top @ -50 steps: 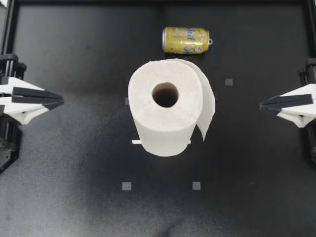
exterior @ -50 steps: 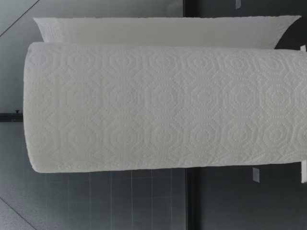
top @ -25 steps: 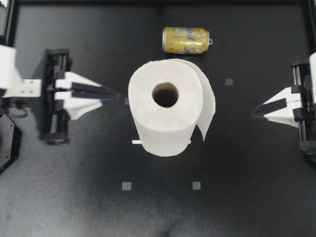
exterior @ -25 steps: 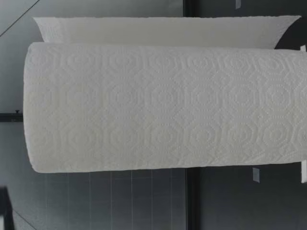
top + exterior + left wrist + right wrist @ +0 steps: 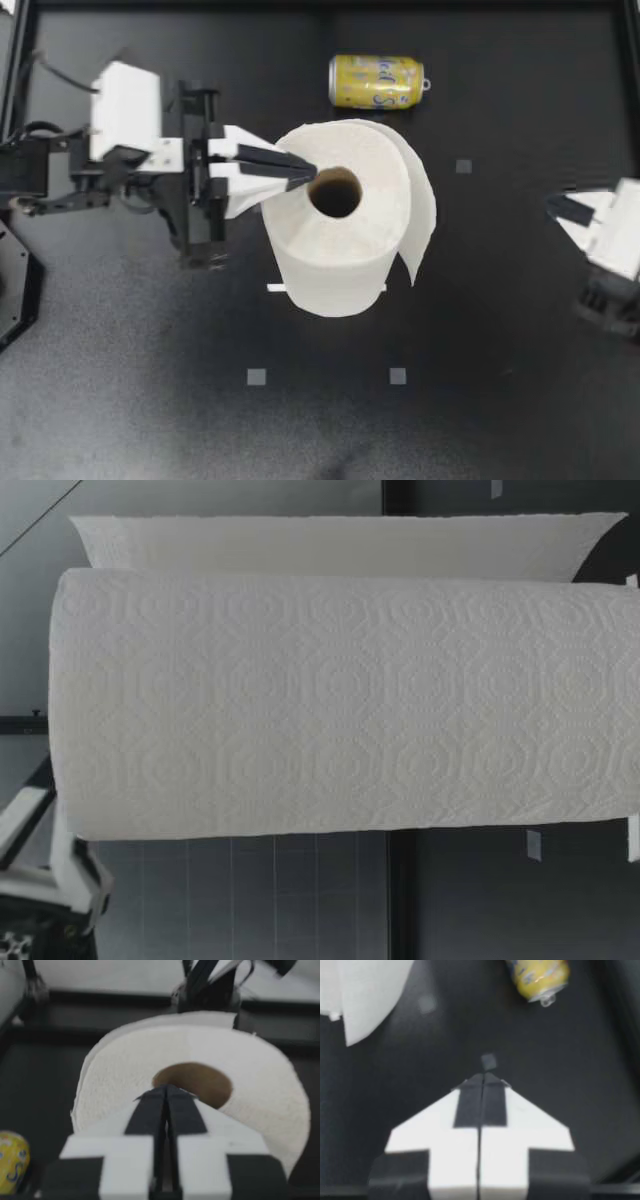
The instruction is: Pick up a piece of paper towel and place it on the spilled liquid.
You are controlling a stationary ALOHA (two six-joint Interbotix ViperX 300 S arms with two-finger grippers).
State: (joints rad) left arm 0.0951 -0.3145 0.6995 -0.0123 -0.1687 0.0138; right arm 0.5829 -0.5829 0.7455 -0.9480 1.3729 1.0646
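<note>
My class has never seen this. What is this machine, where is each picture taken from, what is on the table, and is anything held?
It is a robot with two arms at a table. One picture looks straight down, one across at table height, one from each wrist. A paper towel roll stands upright mid-table; a yellow can lies on its side nearby. The left hand, shut, is over the roll's top; the right hand, shut, is off to the side. Neither holds anything.

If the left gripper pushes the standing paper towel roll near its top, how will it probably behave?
The paper towel roll stands tall on end, so a high push from the left gripper would probably tip it. Its loose sheet hangs curved, so likely floppy.
</note>
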